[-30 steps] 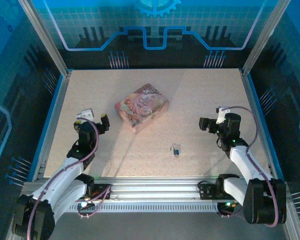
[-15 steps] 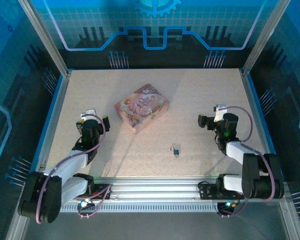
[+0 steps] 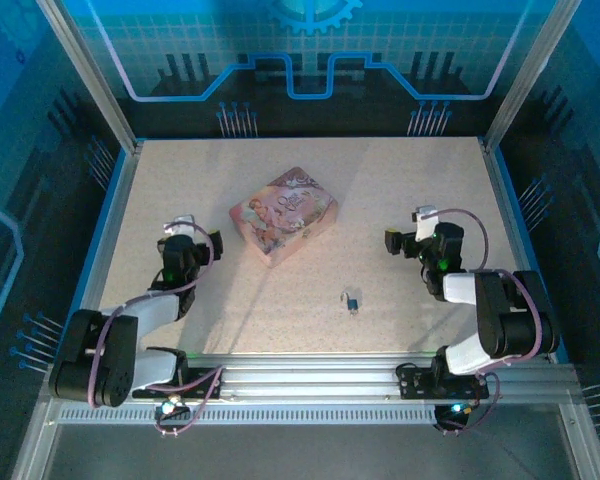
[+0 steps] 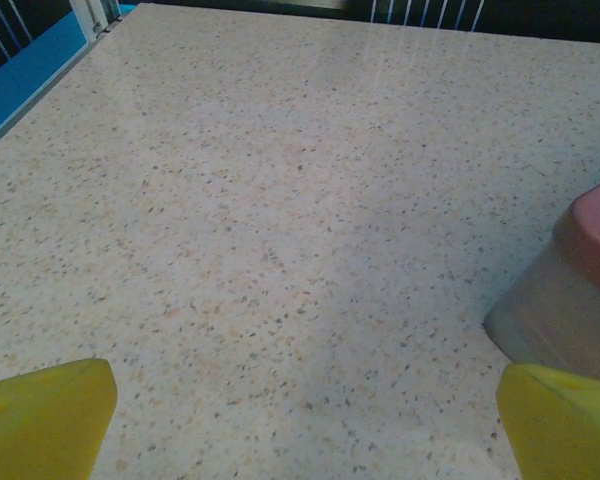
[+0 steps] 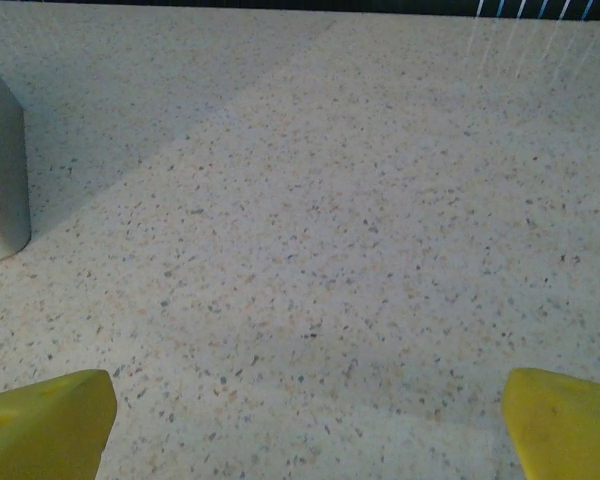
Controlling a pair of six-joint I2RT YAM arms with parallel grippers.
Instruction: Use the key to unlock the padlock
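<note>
The padlock (image 3: 351, 299) is a tiny dark piece with a silvery-blue glint, lying on the speckled table (image 3: 400, 180) in front of centre. I cannot make out a key apart from it. My left gripper (image 3: 198, 232) hovers low at the left, open, its yellow fingertips (image 4: 40, 420) wide apart over bare table. My right gripper (image 3: 407, 229) is at the right, also open, its yellow fingertips (image 5: 565, 420) spread with nothing between them. The padlock lies nearer to my right gripper than to my left, and both are well apart from it.
A pink illustrated tin (image 3: 284, 214) sits behind centre, just right of my left gripper. Its corner shows at the right edge of the left wrist view (image 4: 580, 290) and its grey side at the left edge of the right wrist view (image 5: 0, 170). Blue rails border the table.
Both arms have folded lower, their elbows swinging forward. The right gripper has shifted a little left and farther away. The padlock and the tin have stayed put.
</note>
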